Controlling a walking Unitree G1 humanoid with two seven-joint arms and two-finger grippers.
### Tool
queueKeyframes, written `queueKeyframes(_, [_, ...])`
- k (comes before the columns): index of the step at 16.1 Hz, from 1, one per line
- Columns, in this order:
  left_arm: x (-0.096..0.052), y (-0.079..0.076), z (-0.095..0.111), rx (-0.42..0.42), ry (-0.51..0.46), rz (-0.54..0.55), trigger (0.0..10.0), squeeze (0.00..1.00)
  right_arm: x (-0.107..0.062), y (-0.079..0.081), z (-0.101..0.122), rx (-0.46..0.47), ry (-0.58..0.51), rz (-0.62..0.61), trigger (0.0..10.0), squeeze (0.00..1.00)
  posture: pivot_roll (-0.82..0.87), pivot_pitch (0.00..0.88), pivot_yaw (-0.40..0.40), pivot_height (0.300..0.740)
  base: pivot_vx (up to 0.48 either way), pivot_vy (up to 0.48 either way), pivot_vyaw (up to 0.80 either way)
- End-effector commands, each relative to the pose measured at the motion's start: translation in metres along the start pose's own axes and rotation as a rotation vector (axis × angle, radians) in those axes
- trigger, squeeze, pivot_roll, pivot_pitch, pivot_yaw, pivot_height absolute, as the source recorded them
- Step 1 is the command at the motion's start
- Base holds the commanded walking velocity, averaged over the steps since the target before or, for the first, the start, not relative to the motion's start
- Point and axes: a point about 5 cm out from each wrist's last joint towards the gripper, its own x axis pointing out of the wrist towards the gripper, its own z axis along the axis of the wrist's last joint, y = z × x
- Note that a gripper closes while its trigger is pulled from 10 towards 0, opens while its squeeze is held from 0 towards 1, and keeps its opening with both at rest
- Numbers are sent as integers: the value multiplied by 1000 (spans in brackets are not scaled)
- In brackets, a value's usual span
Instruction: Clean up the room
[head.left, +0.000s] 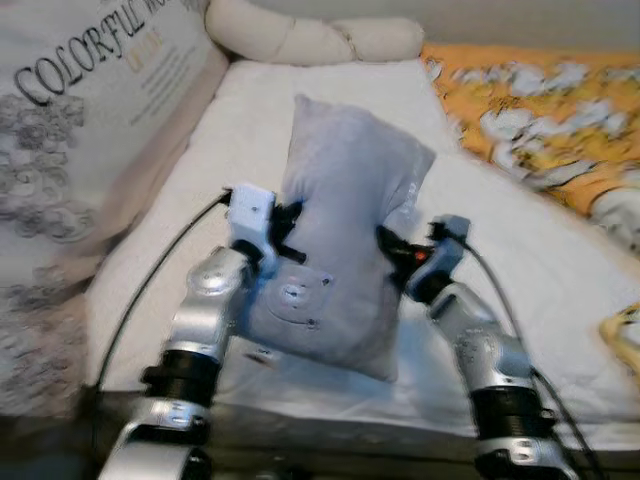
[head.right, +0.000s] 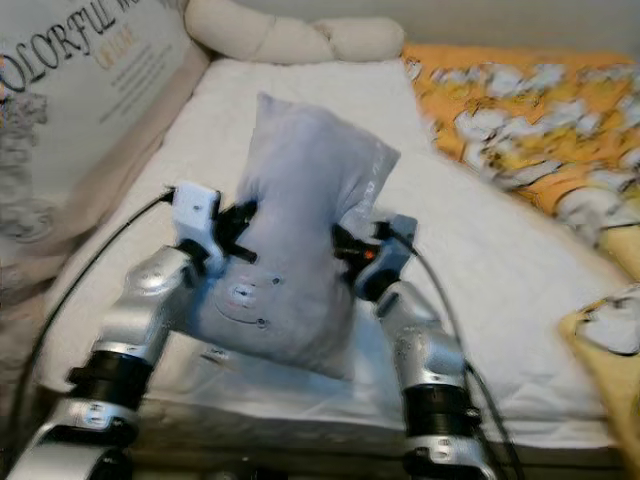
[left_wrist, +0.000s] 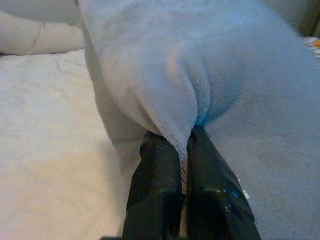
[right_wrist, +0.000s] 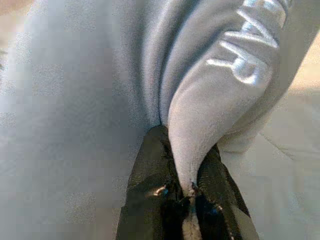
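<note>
I see the pale grey-blue fleece pillow (head.left: 345, 250) upright at frame centre over the white bed (head.left: 520, 300). Left claw (left_wrist: 182, 145) pinches a fold on its left edge; right claw (right_wrist: 187, 165) is clamped on a fold bearing white lettering.

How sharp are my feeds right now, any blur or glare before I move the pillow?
Both eye views are soft with motion blur; the pillow and bedding lack crisp edges. Left wrist view is clear: left hand pinches the fabric. Right wrist view is blocky but readable around the right hand. No glare anywhere.
</note>
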Motion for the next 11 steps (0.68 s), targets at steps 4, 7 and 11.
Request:
queueKeyframes(4, [2, 1, 6, 41, -18, -14, 10000, 0, 6, 15, -1, 7, -13, 47, 10000, 0, 101, 0, 54, 740, 0, 341, 0])
queueKeyframes(7, [3, 0, 7, 44, -19, -17, 10000, 0, 6, 14, -2, 7, -9, 45, 10000, 0, 99, 0, 56, 740, 0, 361, -719])
queueKeyframes(11, [4, 1, 8, 47, -23, -16, 10000, 0, 6, 15, -3, 9, -5, 45, 10000, 0, 99, 0, 58, 740, 0, 377, -678])
